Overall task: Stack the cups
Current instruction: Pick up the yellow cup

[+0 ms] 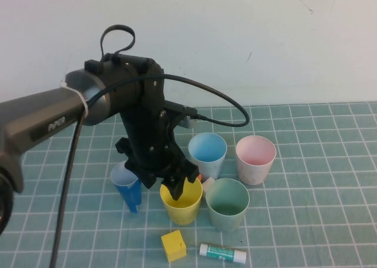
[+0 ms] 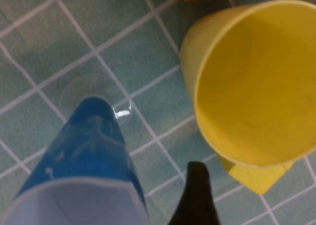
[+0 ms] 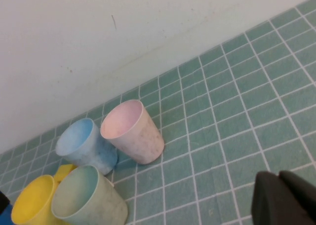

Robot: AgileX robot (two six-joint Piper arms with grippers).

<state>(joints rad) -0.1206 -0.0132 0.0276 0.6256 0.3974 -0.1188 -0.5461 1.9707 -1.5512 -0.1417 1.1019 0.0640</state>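
Left gripper (image 1: 171, 182) hangs over the upright yellow cup (image 1: 181, 202), jaws spread, neither finger inside the rim. Right gripper (image 3: 284, 198) pressed together, well apart toward the mat's right edge.

Even, soft light with faint shadows; the left wrist view is blurred close up.

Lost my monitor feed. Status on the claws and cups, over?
Left claw open over yellow cup. Right claw shut, parked clear. Four cups unstacked, none held. Blue cone close beside left claw.
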